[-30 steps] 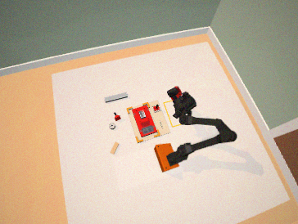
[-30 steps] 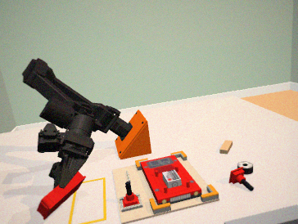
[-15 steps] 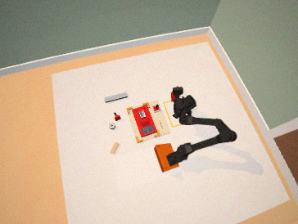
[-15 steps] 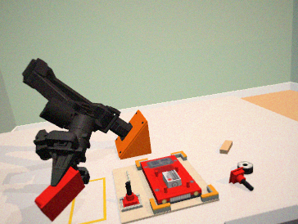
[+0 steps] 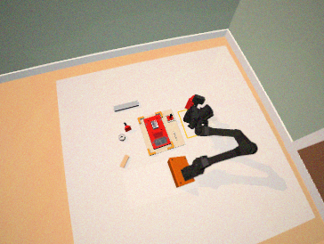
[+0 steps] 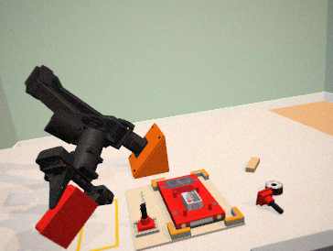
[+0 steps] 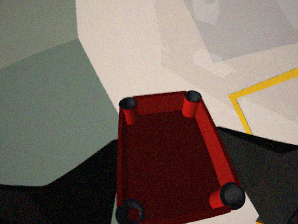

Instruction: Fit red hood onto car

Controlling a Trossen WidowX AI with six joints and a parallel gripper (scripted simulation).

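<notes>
Where the exterior view's left side is filled by the black arm (image 5: 224, 158) (image 6: 75, 103), its gripper (image 5: 191, 102) (image 6: 78, 199) (image 7: 168, 139) is clamped on the red hood (image 5: 190, 102) (image 6: 69, 220) (image 7: 160, 165), one finger at either side. The hood hangs tilted at lower left, off the car. The wrist view, at lower centre, looks into its hollow underside, a boss in each corner.

Just right of the hood in the exterior view, a yellow outline (image 5: 182, 125) (image 6: 117, 224) (image 7: 265, 84) marks the table. Next, higher up, comes an orange wedge mount (image 5: 174, 171) (image 6: 157, 158) under the arm's foot. At lower centre lies the pale jig board (image 5: 178, 138) (image 6: 134, 199), with a red piece with a black stem (image 5: 170, 117) (image 6: 146, 225) upright near its left edge. Right of that, between orange corner brackets (image 5: 151, 152) (image 6: 235, 214), sits the red chassis (image 5: 159, 135) (image 6: 174, 203), bearing the grey engine block (image 5: 155, 124) (image 6: 192, 201) with short red pegs (image 6: 185, 213) around it.

Farther right are a wooden block (image 5: 125, 161) (image 6: 252, 165), then a second red piece (image 5: 127, 128) (image 6: 263, 197), its black stem slanting down to the right, beside a pale ring (image 5: 119, 137) (image 6: 267, 185).
</notes>
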